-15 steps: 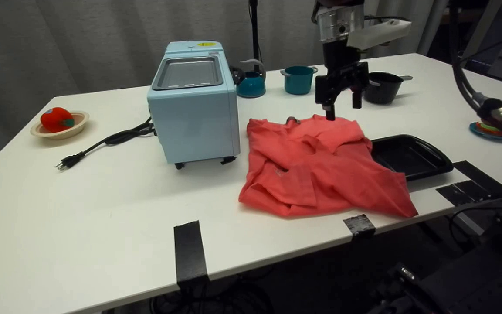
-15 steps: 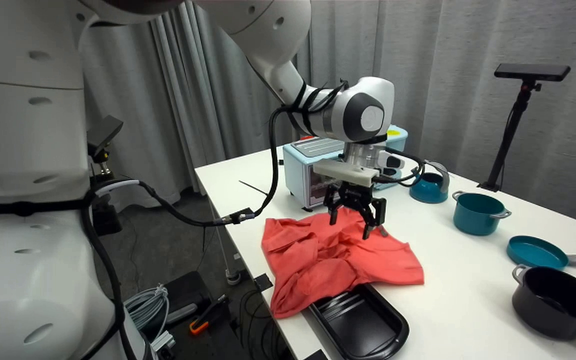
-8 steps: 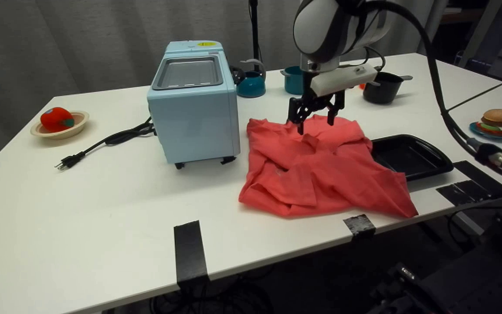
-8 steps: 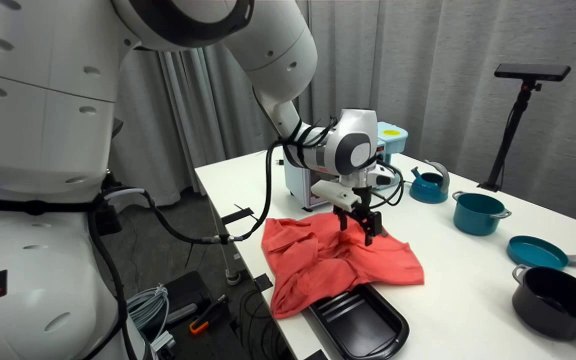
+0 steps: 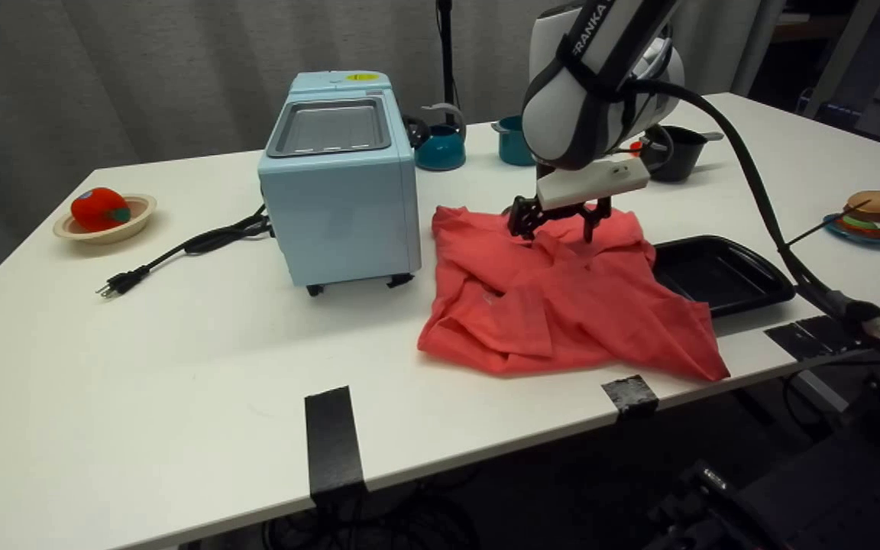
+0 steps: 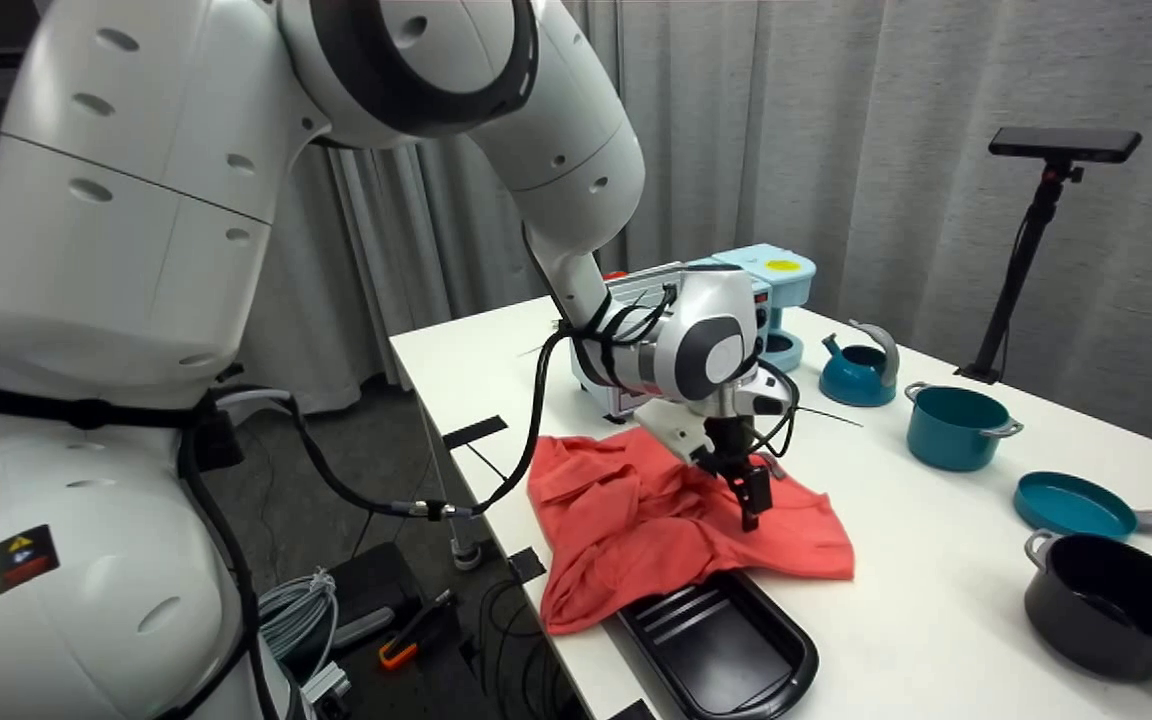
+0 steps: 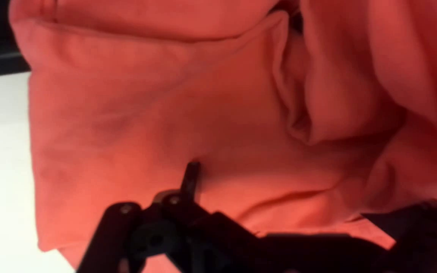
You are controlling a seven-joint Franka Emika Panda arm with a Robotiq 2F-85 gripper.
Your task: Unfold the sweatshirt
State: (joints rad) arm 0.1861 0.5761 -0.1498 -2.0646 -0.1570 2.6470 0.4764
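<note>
The red sweatshirt (image 5: 562,313) lies crumpled in folds near the table's front edge, and it shows in both exterior views (image 6: 616,550). It fills most of the wrist view (image 7: 211,106). One edge overlaps the black baking pan. My gripper (image 5: 557,235) points down at the sweatshirt's far part, its fingers wide apart. In the wrist view, the gripper (image 7: 279,189) has its left fingertip against the cloth. Its right finger is cut off by the edge of the picture. No cloth is pinched between the fingers. In an exterior view, the arm partly hides the gripper (image 6: 736,490).
A light blue toaster oven (image 5: 341,206) stands beside the sweatshirt. The black baking pan (image 5: 723,275) is partly under it. A teal kettle (image 6: 858,375), teal pot (image 6: 961,425), teal pan (image 6: 1074,505) and black pot (image 6: 1111,605) stand farther off. A small grey piece (image 6: 769,463) shows at the sweatshirt's edge.
My gripper has moved toward the oven and down onto the sweatshirt, staying open. The cloth's edges have shifted slightly in the last half second.
</note>
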